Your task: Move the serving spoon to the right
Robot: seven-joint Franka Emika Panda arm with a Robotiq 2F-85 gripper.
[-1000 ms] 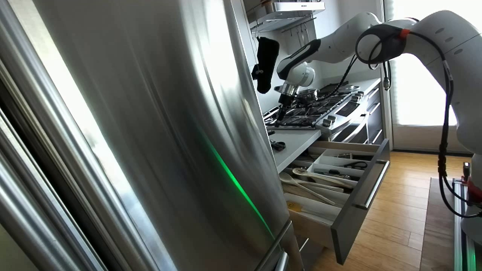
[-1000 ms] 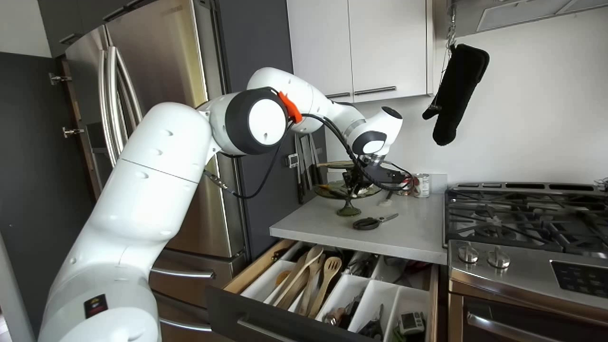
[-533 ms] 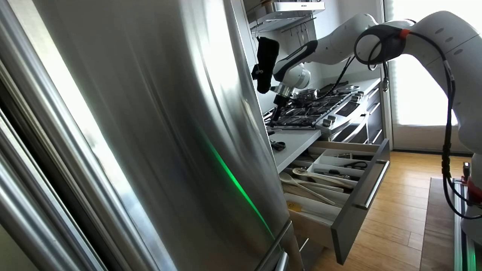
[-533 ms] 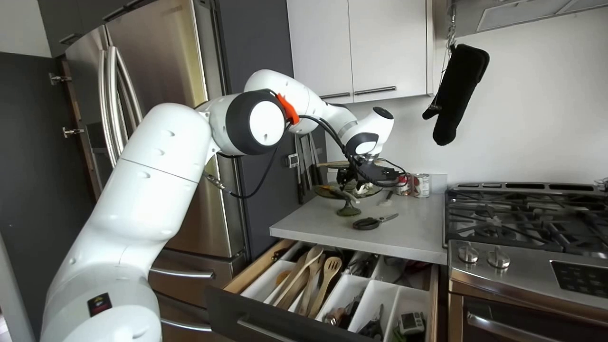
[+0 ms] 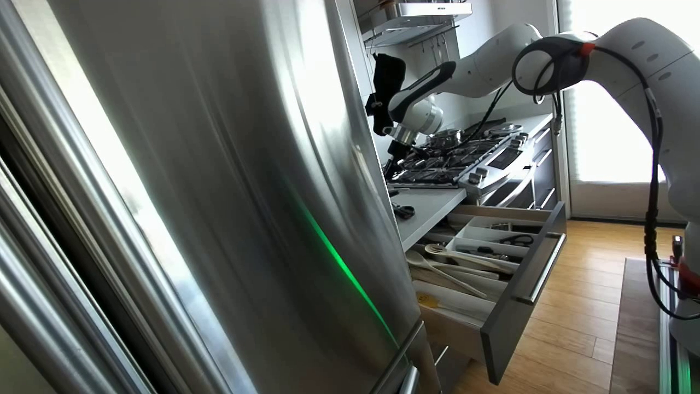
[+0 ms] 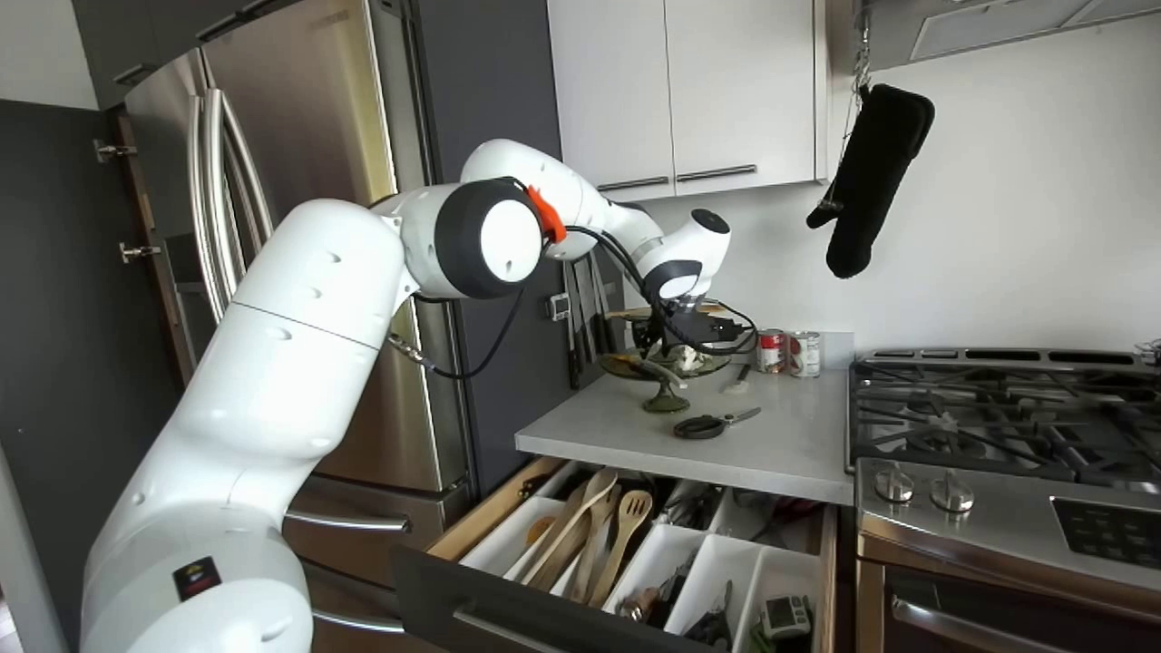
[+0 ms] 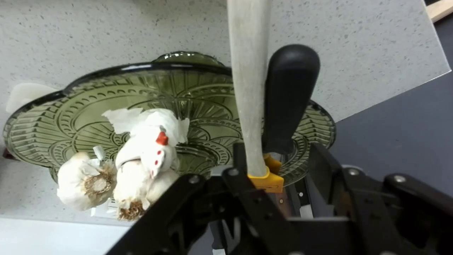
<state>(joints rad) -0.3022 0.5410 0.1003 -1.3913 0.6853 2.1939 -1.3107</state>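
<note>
Gaping tool near slim, seemingly wooden handle.

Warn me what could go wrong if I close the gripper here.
Closing the open gripper might catch two tools: the pale handle and the black handle both appear between its jaws in the wrist view.

Pulling sideways could rock the green glass stand; an exterior view shows its foot much narrower than its top.

A swing toward the garlic, beside the gripper in the wrist view, may knock it loose.
</note>
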